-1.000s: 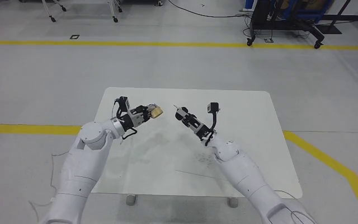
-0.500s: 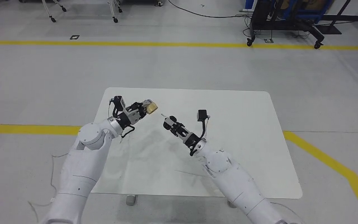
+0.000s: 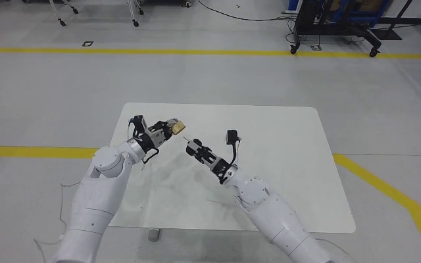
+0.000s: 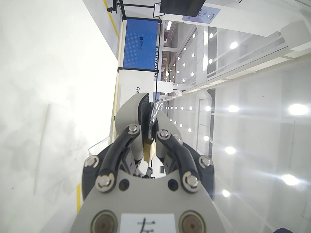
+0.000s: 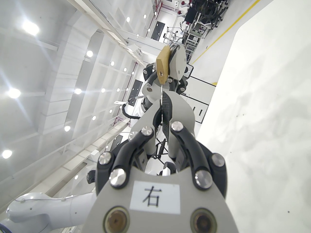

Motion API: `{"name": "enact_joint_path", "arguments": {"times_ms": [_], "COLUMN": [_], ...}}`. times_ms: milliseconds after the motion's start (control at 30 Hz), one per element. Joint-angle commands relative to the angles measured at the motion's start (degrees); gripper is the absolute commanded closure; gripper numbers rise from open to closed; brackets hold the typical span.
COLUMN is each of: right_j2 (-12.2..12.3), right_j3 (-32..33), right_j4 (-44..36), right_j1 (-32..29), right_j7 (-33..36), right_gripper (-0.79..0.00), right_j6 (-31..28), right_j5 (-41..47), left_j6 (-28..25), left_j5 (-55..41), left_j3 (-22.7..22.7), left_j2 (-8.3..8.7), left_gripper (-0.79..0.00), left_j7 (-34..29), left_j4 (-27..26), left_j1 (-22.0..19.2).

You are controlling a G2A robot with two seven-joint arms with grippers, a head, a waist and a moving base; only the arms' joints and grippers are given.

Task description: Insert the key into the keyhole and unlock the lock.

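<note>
Steel-thin in the right gripper (image 5: 164,97): clamped fully shut on the key (image 5: 160,93), with only the slim blade poking past the tips. Points straight at the brass lock (image 5: 163,62), tip hard by the lower edge of the body and just under the dark keyhole (image 5: 161,74); cannot tell whether touching. Opposite, the left gripper (image 4: 150,106), likewise closed, pinching the lock seemingly by the shackle, brass body jutting toward the key. Both held in the air above the robot's left part of the white table (image 3: 283,171).

Risks missing low: looks lined up under the slot rather than on it, so likely to skate off the brass or catch on the edge if pushed straight on. Could bend so thin a blade, or twist the key askew in the pads. Could also swing the lock about its shackle, given so little hold on the body, and shove the keyhole off line. Might jam if entered crooked, then bind on turning instead of freeing the shackle. Worst case, loosens one grip and drops key or lock to the table.
</note>
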Motion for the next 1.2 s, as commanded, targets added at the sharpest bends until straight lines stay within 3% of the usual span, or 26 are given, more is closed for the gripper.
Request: {"name": "enact_joint_path", "arguments": {"times_ms": [0, 200, 700, 1167], "right_j2": [-0.3, -0.8, -1.5, -2.2], "right_j3": [-0.6, -1.4, -0.4, -0.7], "right_j4": [-1.1, -3.3, -4.4, -3.3], "right_j1": [-0.5, -1.3, -1.0, -0.4], "right_j7": [-1.5, -5.2, -6.8, -7.8], "right_gripper": [0.0, 0.0, 0.0, 0.0], "right_j6": [1.2, 4.6, 9.5, 10.2], "right_j5": [-0.5, -1.2, -0.7, -2.5], "left_j6": [-0.8, -1.2, -2.0, -2.4], "left_j5": [0.8, 2.0, 4.0, 5.1], "left_j3": [-0.3, -0.5, -0.1, 0.2], "left_j2": [0.07, 0.26, 0.45, 0.51], "left_gripper": [0.0, 0.0, 0.0, 0.0], "left_j7": [1.3, 1.9, 2.2, 2.8], "left_j4": [-0.7, -2.0, -3.3, -2.9], "left_j1": [0.4, 1.2, 1.8, 1.2]}}
